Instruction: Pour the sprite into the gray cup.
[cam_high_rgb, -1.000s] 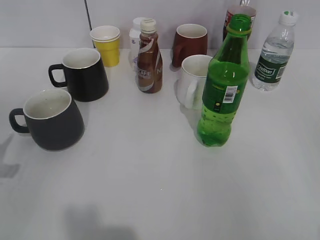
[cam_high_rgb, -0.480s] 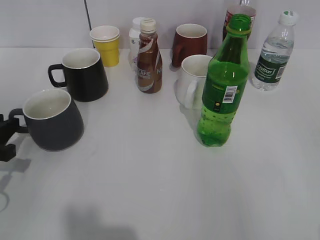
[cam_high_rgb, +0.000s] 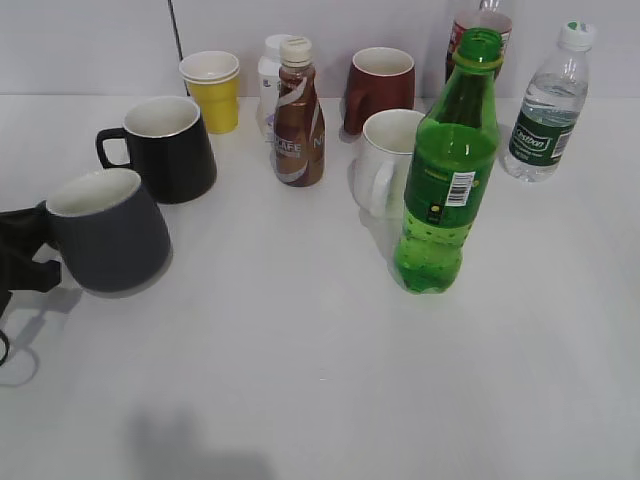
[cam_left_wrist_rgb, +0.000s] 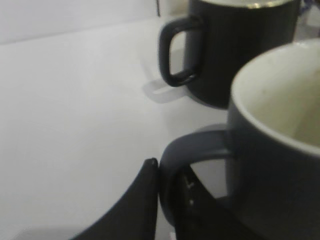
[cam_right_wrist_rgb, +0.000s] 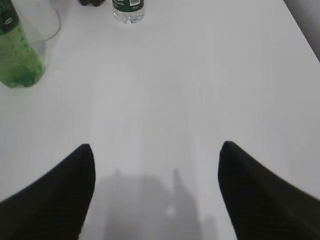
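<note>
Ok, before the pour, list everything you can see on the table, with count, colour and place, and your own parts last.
Sprite bottle: 1, green, capped, right of centre.
Gray cup: 1, dark slate, front left, tilted.
Black mug: 1, glossy black, behind the gray cup.
White mug: 1, white, just behind-left of the sprite bottle.
Brown mug: 1, dark red-brown, back centre.
Yellow cups: a nested stack, yellow, back left.
Coffee drink bottle: 1, brown, centre back.
White bottle: 1, white, behind the coffee drink bottle.
Water bottle: 1, clear, green label, back right.
Cola bottle: 1, dark, red label, behind the sprite bottle.
Table: 1, white.
Left gripper: black fingers at the gray cup's handle.
Right gripper: black fingers open over the table.
</note>
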